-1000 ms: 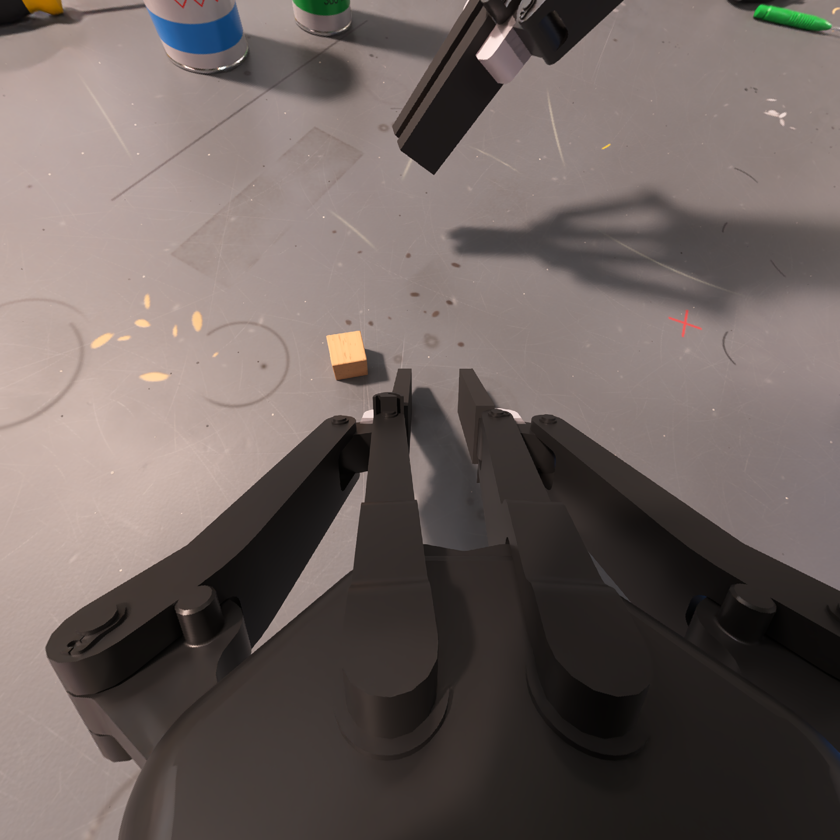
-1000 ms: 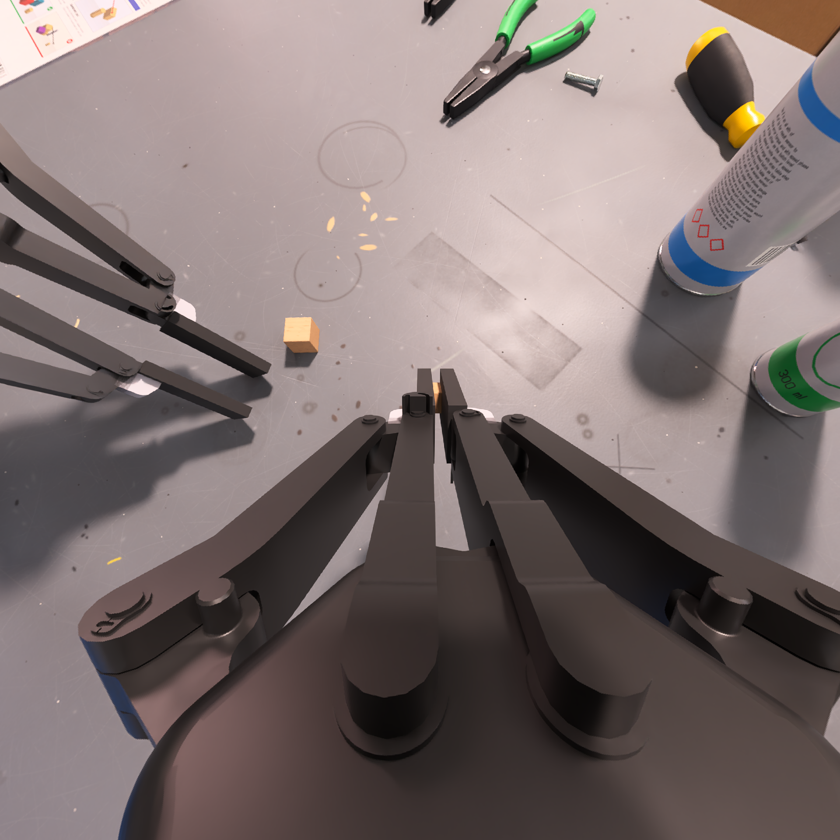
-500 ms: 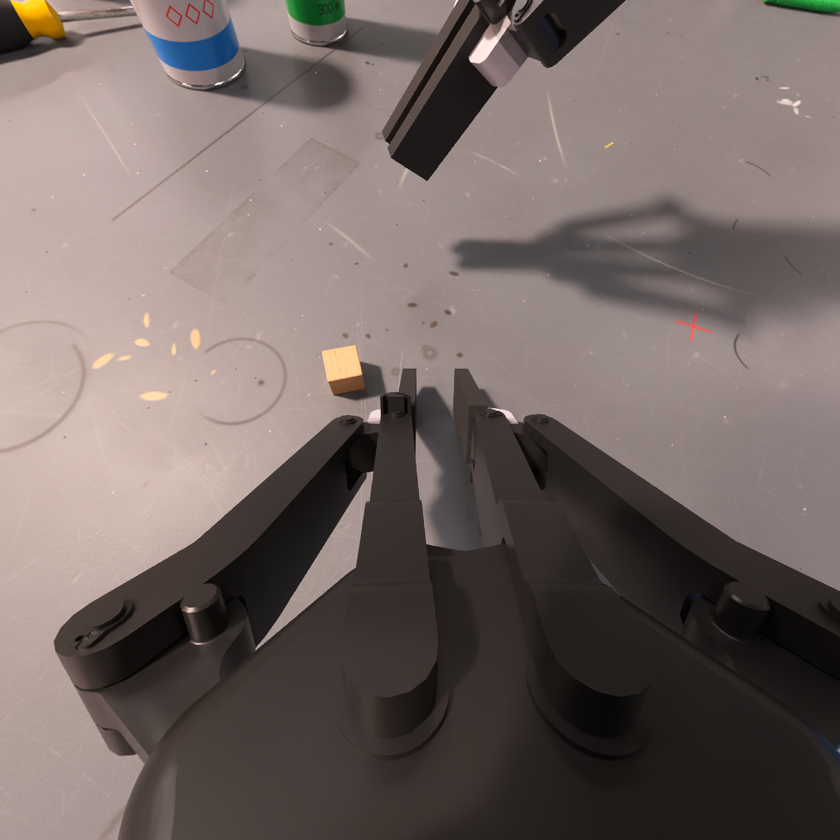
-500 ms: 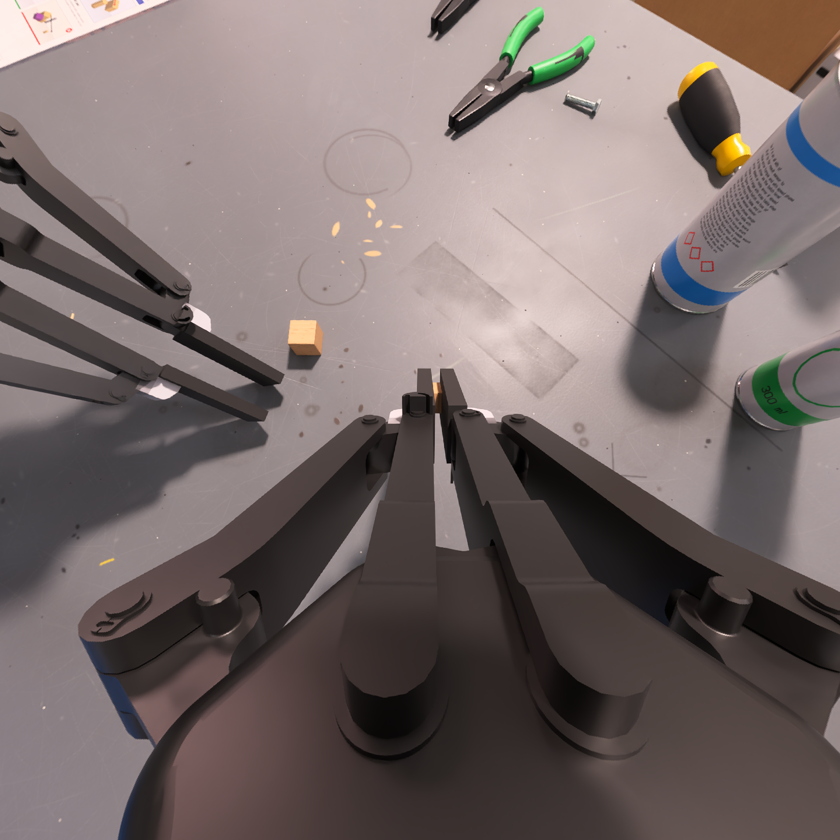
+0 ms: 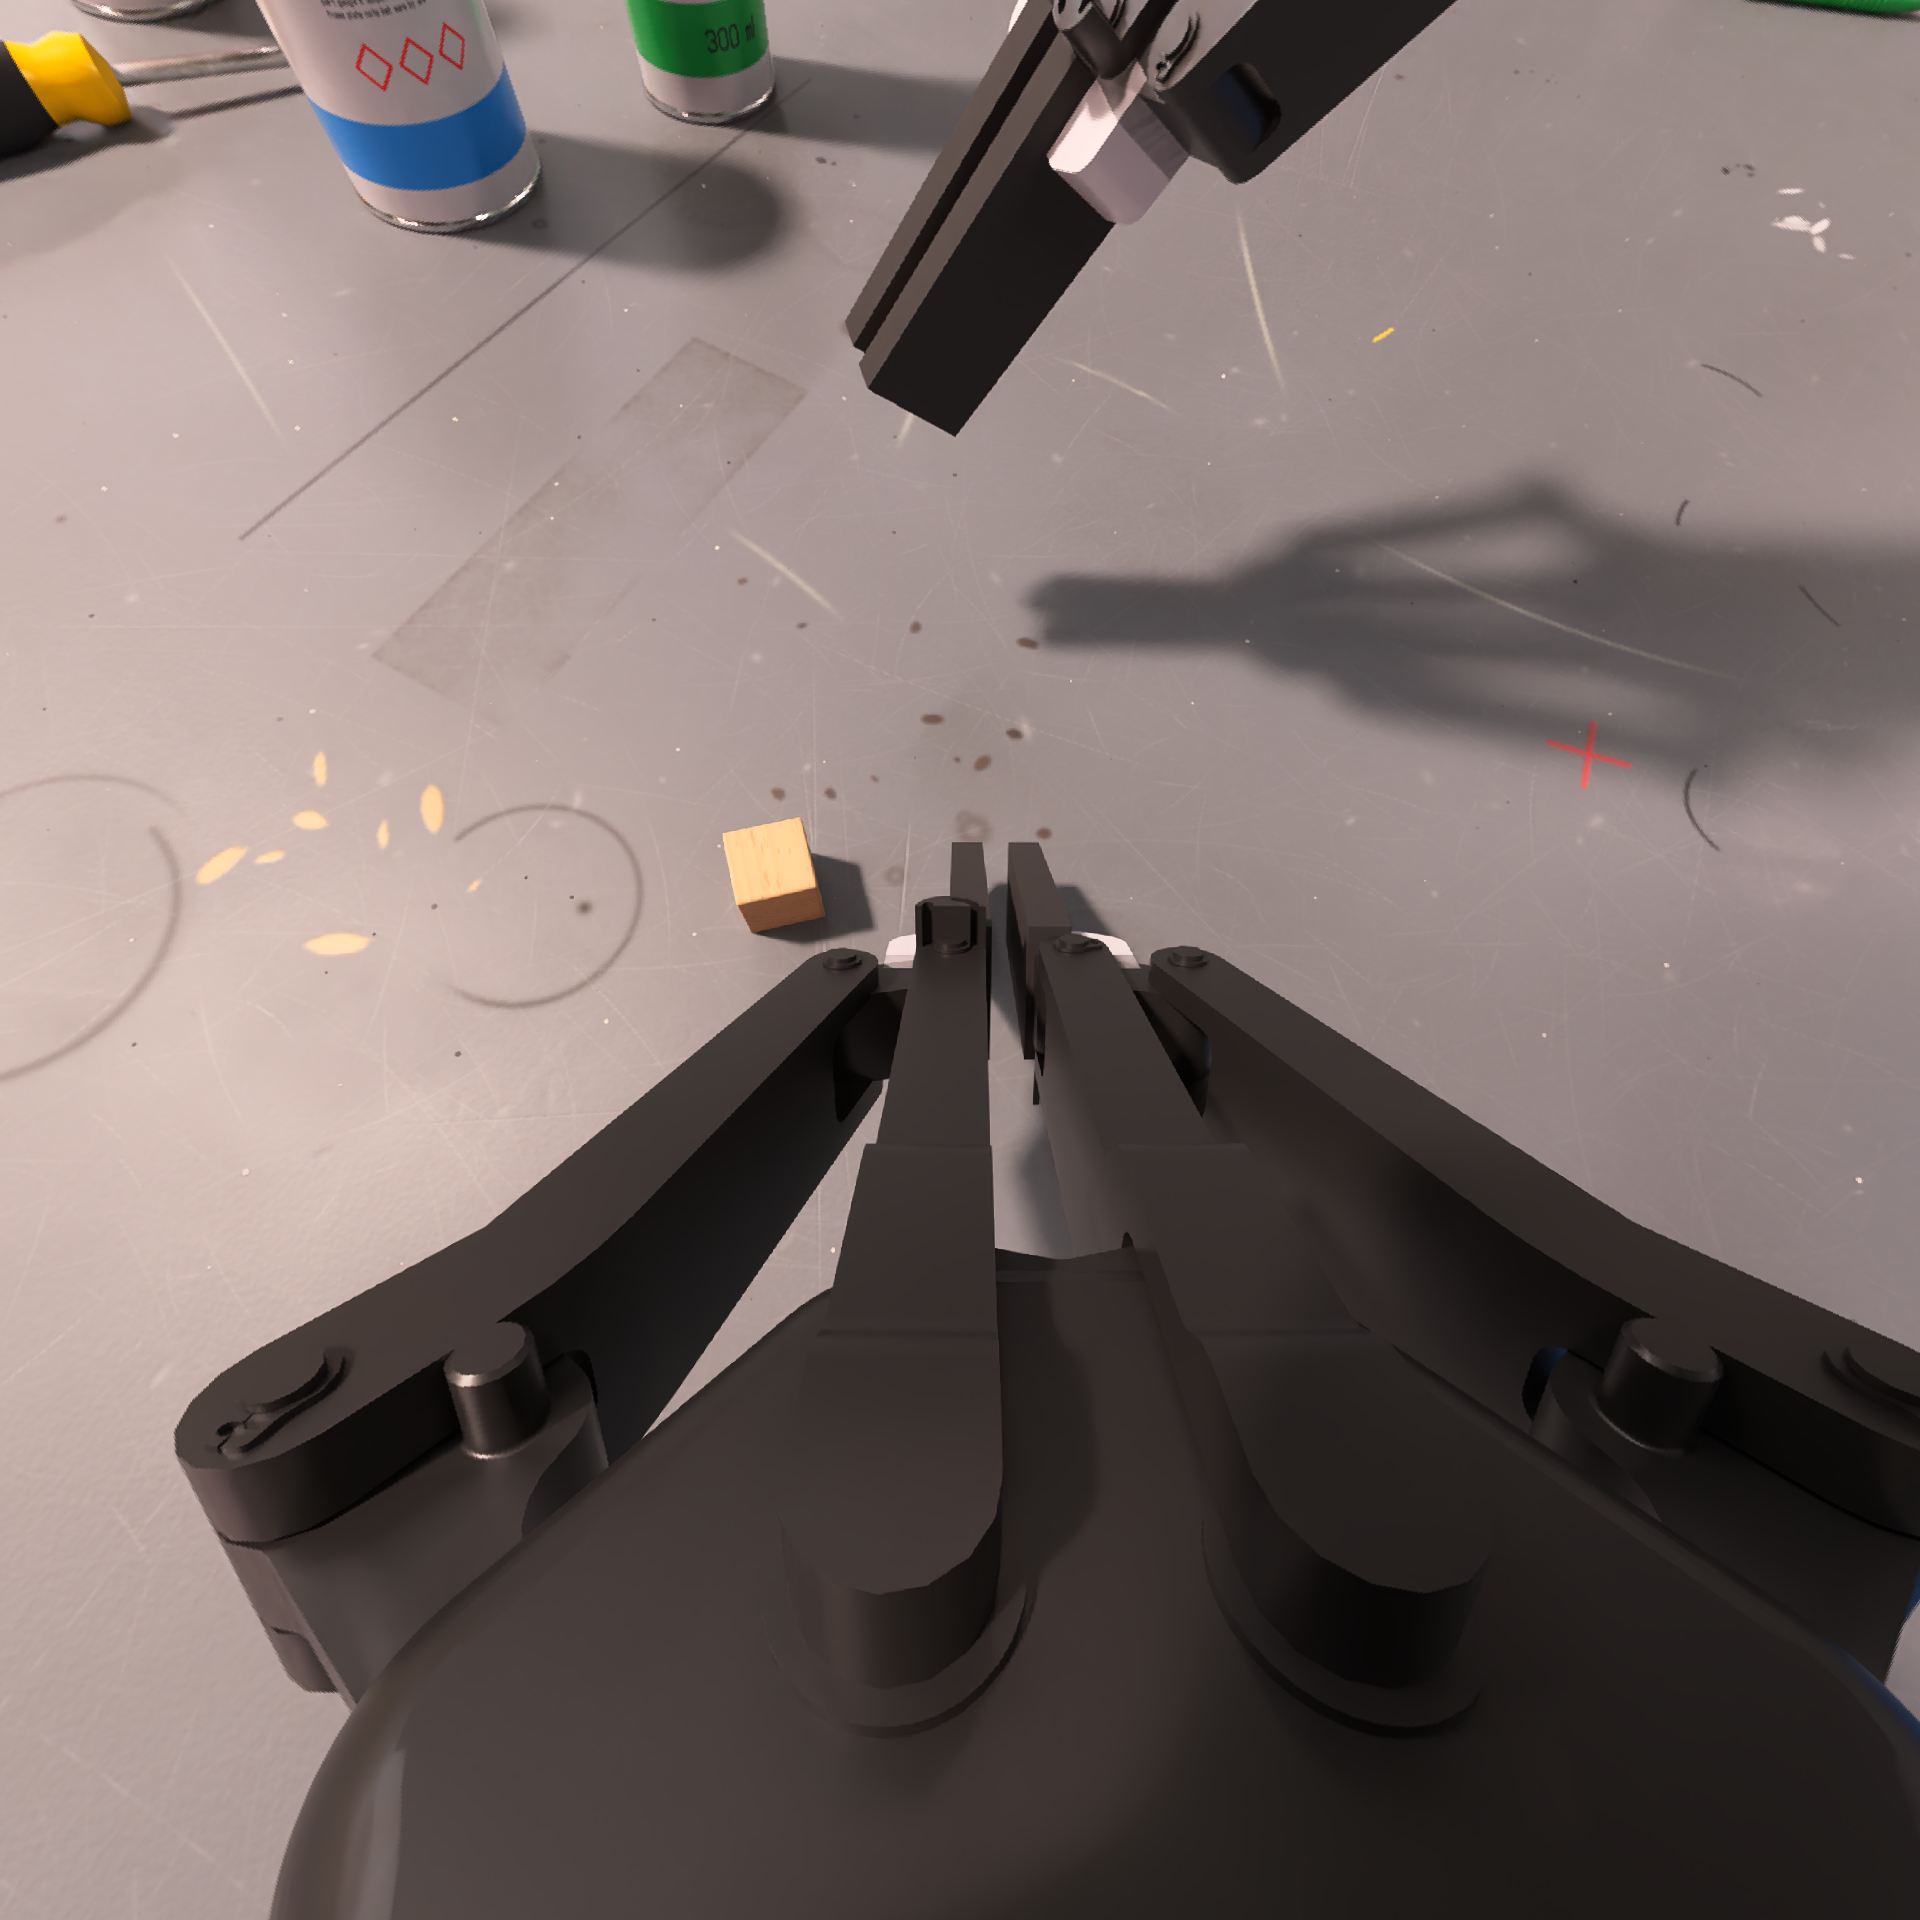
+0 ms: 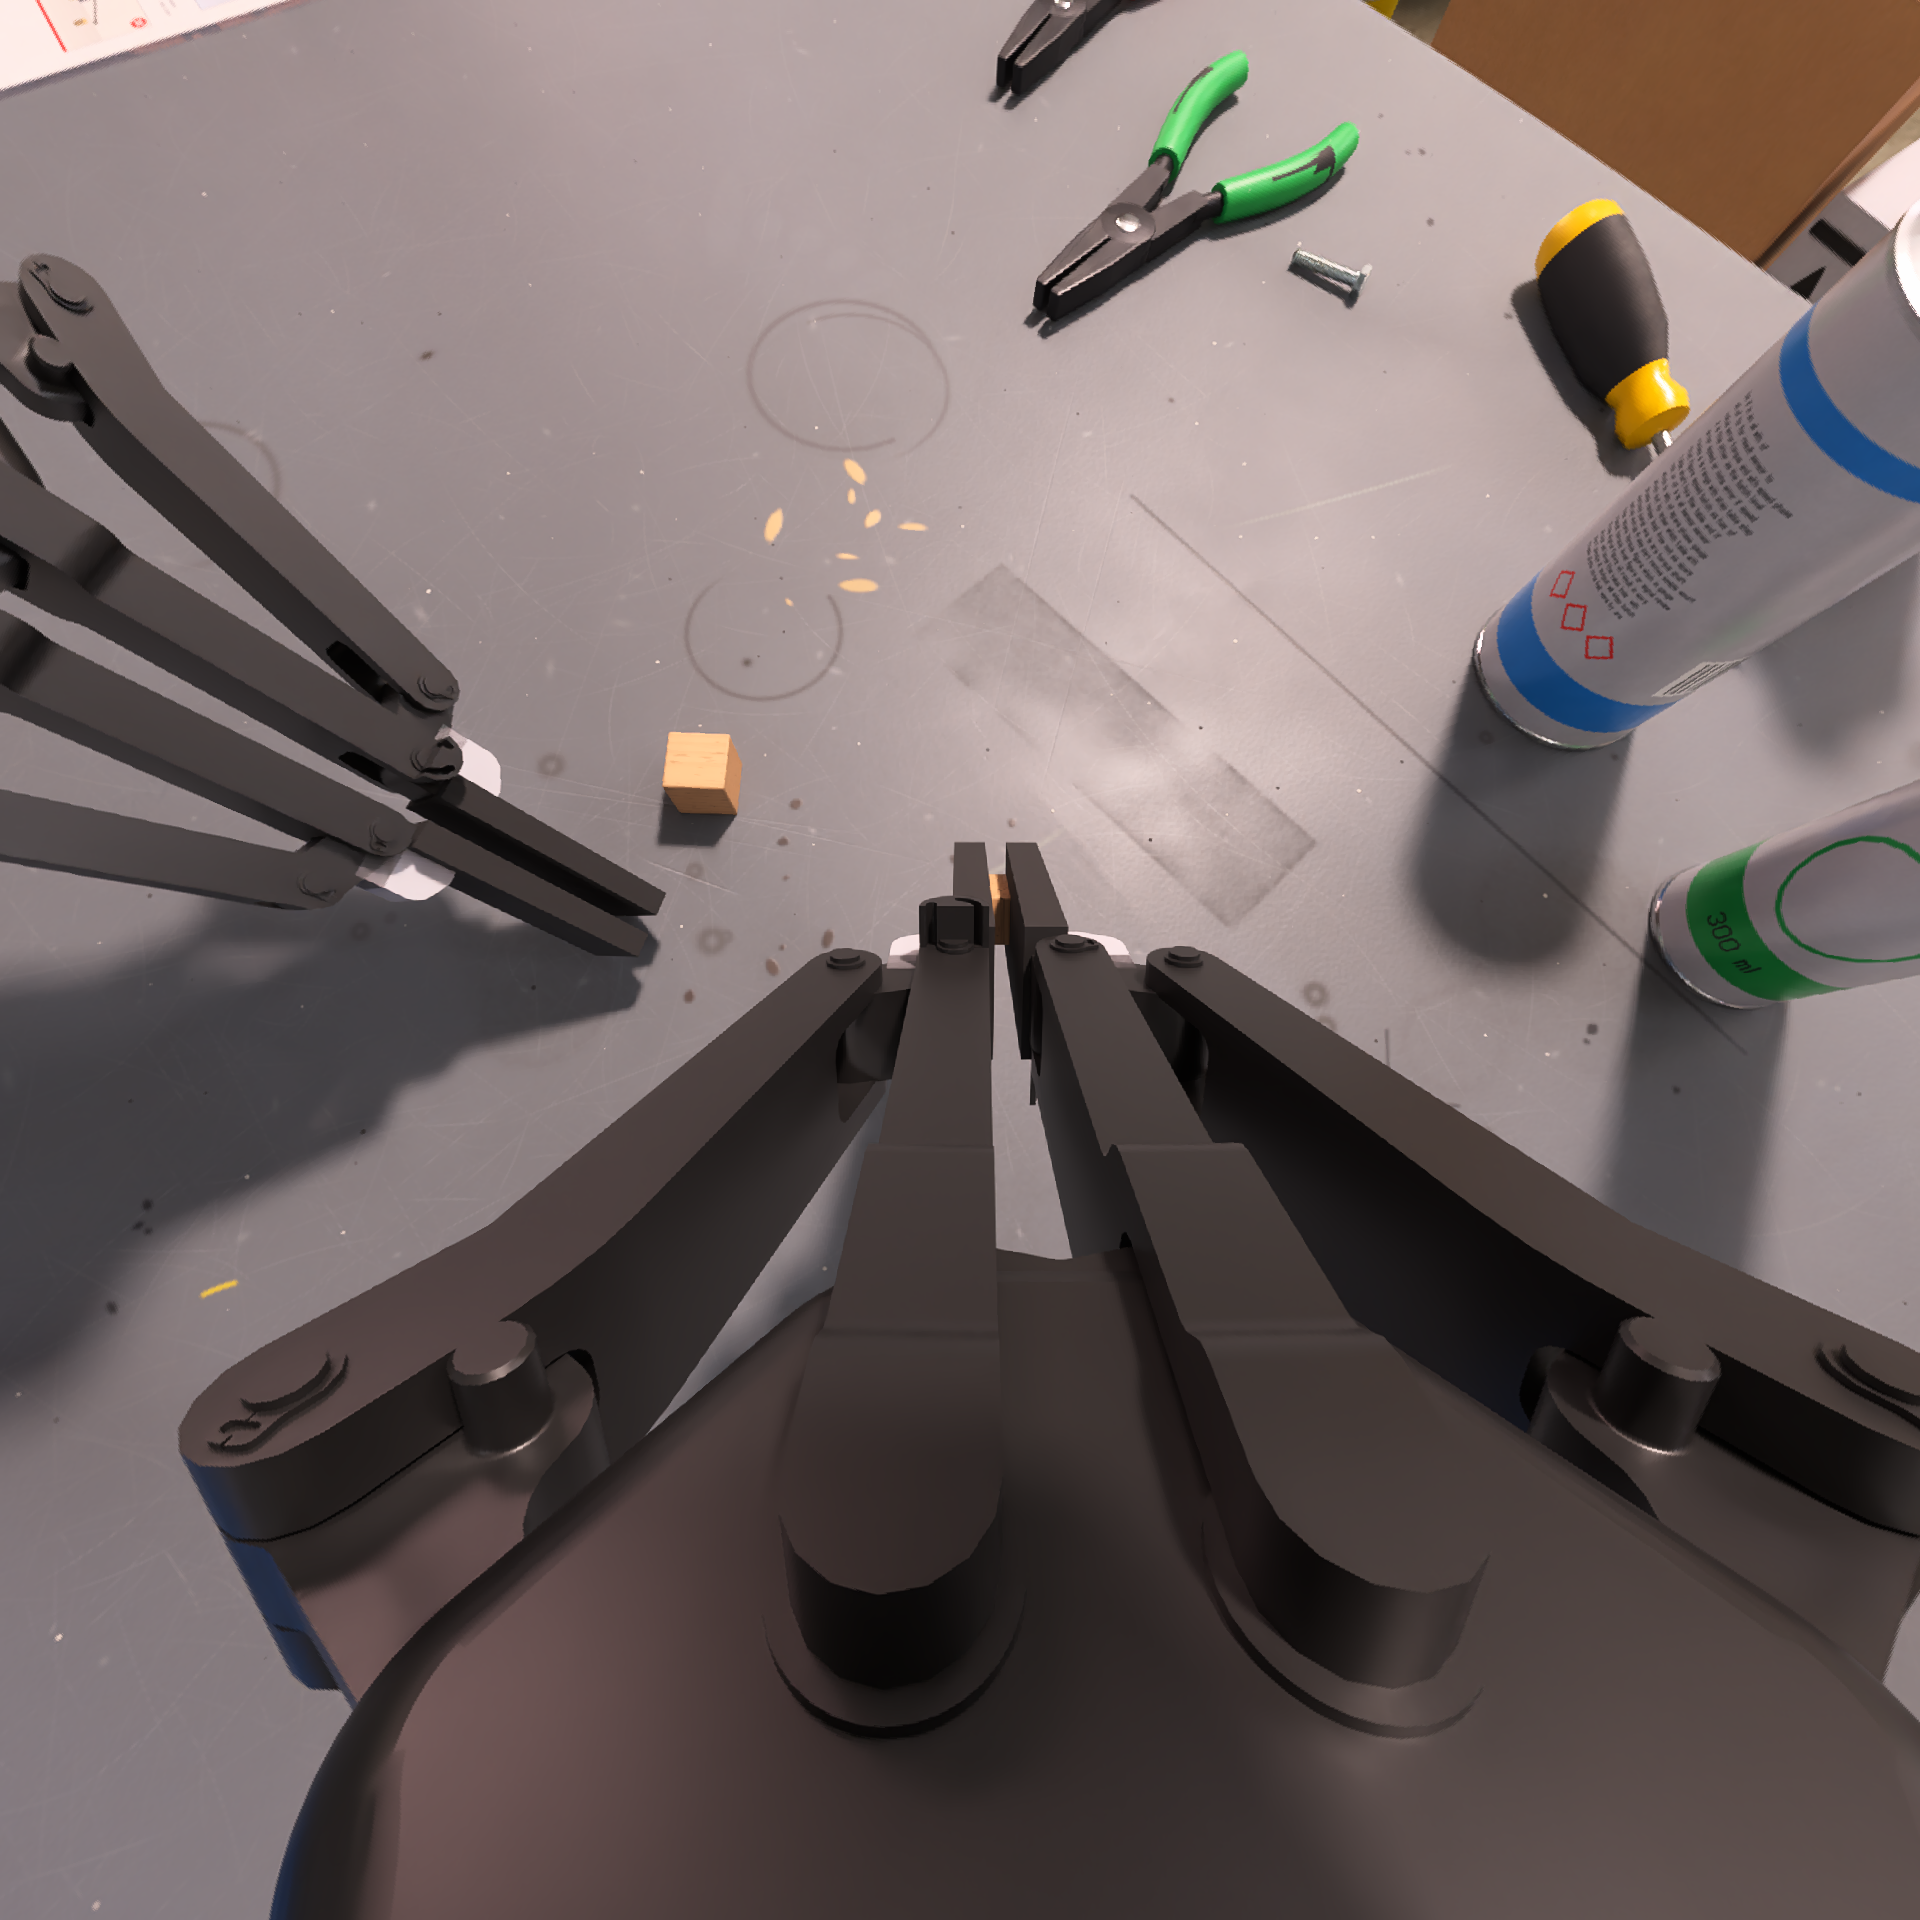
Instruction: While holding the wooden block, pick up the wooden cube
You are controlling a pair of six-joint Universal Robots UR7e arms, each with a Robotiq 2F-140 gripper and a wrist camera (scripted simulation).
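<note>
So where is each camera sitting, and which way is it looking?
Left wrist view: sits on the left pincer, looking down along its fingers at the grey table; its own dark fingers fill the bottom.
Right wrist view: sits on the right pincer, also looking down at the table; its own fingers pinch the wooden block.
Both show: the wooden cube, the blue-banded can, and the other arm's pincer.
</note>
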